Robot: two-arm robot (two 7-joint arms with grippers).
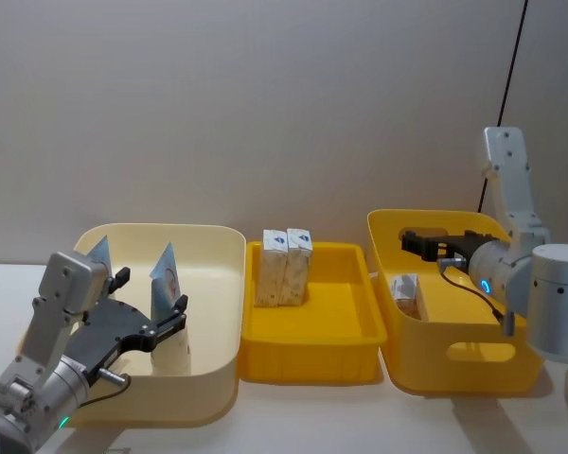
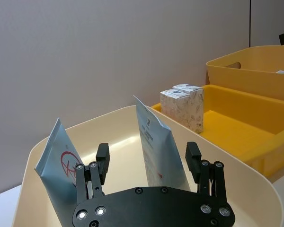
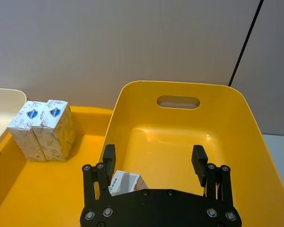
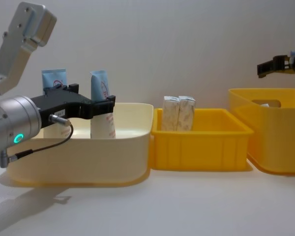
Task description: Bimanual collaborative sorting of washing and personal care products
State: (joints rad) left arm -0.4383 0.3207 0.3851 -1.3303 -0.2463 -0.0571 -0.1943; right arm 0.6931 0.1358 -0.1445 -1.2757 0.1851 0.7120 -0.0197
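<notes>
Left of the yellow tray [image 1: 308, 357] a tube [image 1: 164, 272] is straddled, maybe untouched, by the released left claw [image 1: 151, 291]; the right claw [image 1: 409, 242] is held spread right of it.

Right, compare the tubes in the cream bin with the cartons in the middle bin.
The tubes are light blue, pinched flat on top; the cartons are beige-patterned boxes. The tubes stand apart, one between the left gripper's open fingers; the cartons touch. All four stand upright. The right gripper hangs open over the right bin.
</notes>
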